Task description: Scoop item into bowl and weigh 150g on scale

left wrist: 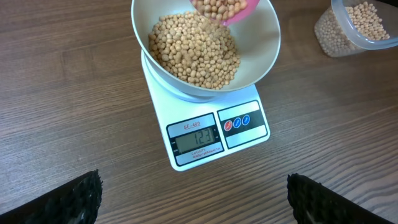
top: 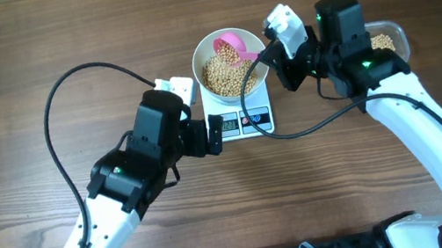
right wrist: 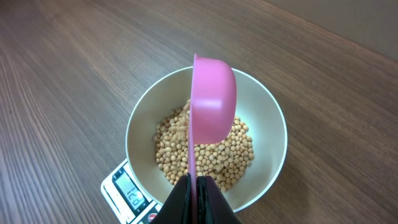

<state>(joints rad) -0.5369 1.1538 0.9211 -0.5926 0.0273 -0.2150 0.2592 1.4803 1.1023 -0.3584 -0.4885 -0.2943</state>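
A white bowl (top: 203, 55) (left wrist: 267, 46) (right wrist: 270, 124) holding tan beans (top: 227, 77) (left wrist: 196, 53) (right wrist: 230, 152) stands on the white scale (top: 256, 118) (left wrist: 186, 152) (right wrist: 118, 190), whose display is lit. My right gripper (top: 267, 52) (right wrist: 198, 186) is shut on the handle of a pink scoop (top: 234, 46) (left wrist: 233, 12) (right wrist: 214, 99), tipped on its side over the bowl with beans falling out. My left gripper (top: 215, 134) (left wrist: 193, 199) hangs open just left of the scale, with bare table between its fingers.
A clear plastic tub (top: 387, 40) (left wrist: 357, 28) with more beans stands to the right of the scale, partly under my right arm. Black cables loop across the wooden table (top: 4, 105) on both sides.
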